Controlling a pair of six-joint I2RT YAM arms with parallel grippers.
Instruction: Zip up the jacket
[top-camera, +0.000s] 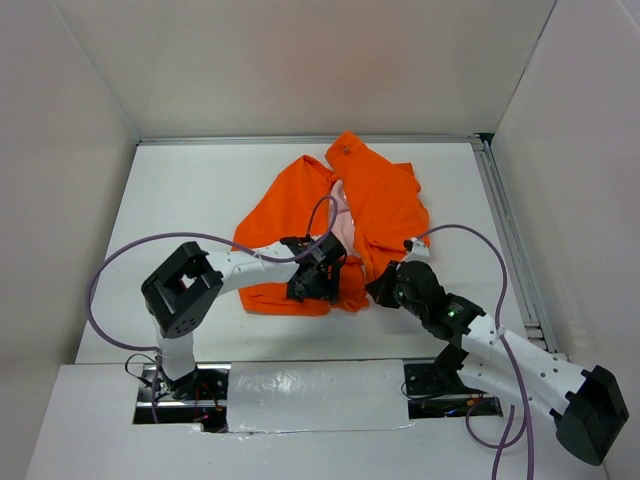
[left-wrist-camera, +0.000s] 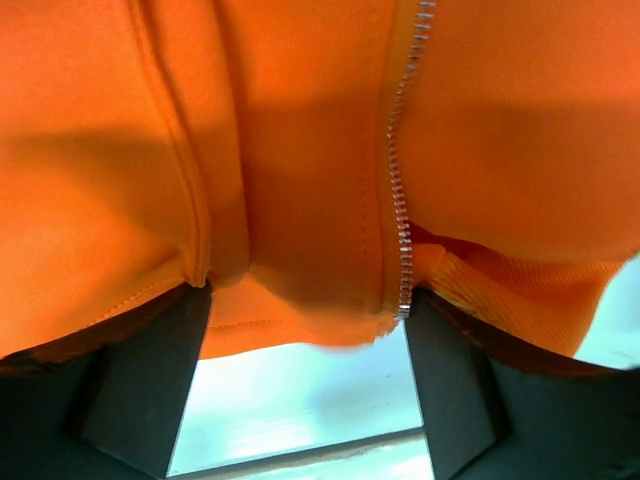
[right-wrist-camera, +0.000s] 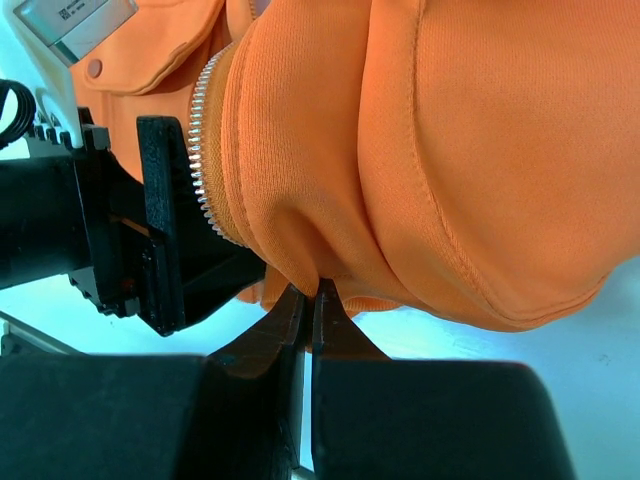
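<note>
Jacket orange on the table, my right gripper pinching its hem, my left gripper spread wide astride the zipper end.

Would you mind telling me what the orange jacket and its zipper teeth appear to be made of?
The bright orange jacket: soft matte cloth, probably a fine knit or twill; fine grain, stitched seams and soft folds show. Its pale zipper teeth: small, evenly spaced, silvery with slight glints, likely metal, though pale plastic is possible.
</note>
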